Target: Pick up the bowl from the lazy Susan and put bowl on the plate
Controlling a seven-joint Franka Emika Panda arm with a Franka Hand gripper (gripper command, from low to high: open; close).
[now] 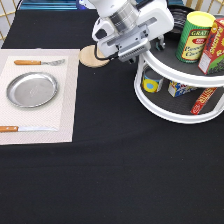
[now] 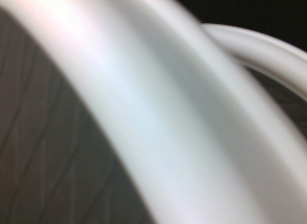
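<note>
- White and grey metal is seen where the gripper (image 1: 141,54) is placed, at the upper tier's edge of the lazy Susan (image 1: 165,112), on the side towards the plate; whether it is open or closed cannot be told, and nothing is seen to be held.
- Only the white rim (image 2: 172,115) of the turntable is shown in the wrist view, so the hand is judged to be very close to it.
- The bowl can be seen at the back of the upper tier; it is partly hidden behind the hand.
- The plate (image 1: 32,90) lies bare on the pale mat (image 1: 67,100) at the table's left edge, well apart from the gripper, between a fork (image 1: 40,62) and a knife (image 1: 25,129).
</note>
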